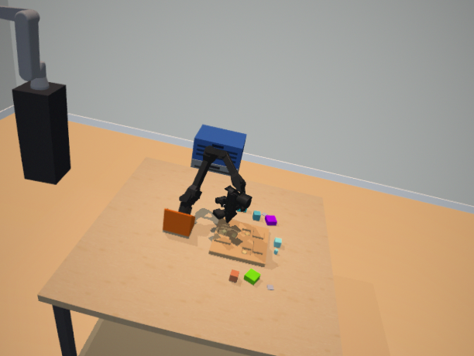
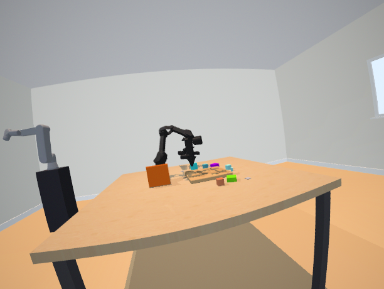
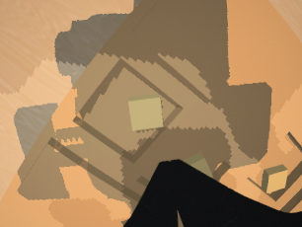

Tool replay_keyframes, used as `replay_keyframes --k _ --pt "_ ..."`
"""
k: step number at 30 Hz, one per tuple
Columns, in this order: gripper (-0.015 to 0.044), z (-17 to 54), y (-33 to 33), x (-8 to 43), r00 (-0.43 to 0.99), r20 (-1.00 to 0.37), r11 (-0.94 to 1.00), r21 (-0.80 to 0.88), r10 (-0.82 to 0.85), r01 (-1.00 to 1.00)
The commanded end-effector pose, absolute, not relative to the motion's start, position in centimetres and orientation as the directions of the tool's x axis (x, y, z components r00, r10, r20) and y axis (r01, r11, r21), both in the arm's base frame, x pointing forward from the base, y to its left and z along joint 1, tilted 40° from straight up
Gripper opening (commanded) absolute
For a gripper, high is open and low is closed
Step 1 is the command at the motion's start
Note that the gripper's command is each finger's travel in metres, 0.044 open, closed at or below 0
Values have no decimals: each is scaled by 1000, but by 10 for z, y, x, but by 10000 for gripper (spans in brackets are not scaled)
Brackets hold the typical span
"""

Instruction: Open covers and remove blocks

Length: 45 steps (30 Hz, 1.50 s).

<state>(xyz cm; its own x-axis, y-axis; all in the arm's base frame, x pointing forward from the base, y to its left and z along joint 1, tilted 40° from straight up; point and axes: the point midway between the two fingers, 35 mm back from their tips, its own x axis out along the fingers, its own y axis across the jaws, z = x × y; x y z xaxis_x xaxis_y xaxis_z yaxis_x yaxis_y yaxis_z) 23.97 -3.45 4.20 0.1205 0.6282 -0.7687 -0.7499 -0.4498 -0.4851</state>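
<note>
The wooden puzzle board (image 1: 217, 251) (image 2: 201, 179) (image 3: 249, 44) lies flat on the table. My gripper (image 1: 228, 220) (image 2: 192, 164) (image 3: 170, 170) is shut and empty, pointing down above the board's back left part. In the wrist view a pale yellow square piece (image 3: 146, 113) shows inside a dark square outline. A second pale piece (image 3: 200, 165) is partly hidden by the fingers, and a third pale piece (image 3: 275, 181) is at the right. Whether these are knobs or blocks, and how far the covers are open, I cannot tell; shadow covers much of the board.
Behind the board are teal (image 1: 242, 210) (image 2: 194, 166), dark teal (image 1: 256, 216) and purple (image 1: 271, 220) blocks. Right of it are light cyan (image 1: 277, 242) and small cyan (image 1: 276, 251) blocks. In front are red-orange (image 1: 234, 275) and green (image 1: 252, 276) blocks. An orange box (image 1: 178, 222) (image 2: 158, 176) stands left.
</note>
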Motion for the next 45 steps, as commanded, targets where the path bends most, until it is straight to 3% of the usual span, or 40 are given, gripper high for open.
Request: replay_keyframes --k 1,45 --pt "0 32 -25 239 111 -768 -456 -482 631 -748" --pt "0 -10 2 234 111 -766 -455 -484 633 -747"
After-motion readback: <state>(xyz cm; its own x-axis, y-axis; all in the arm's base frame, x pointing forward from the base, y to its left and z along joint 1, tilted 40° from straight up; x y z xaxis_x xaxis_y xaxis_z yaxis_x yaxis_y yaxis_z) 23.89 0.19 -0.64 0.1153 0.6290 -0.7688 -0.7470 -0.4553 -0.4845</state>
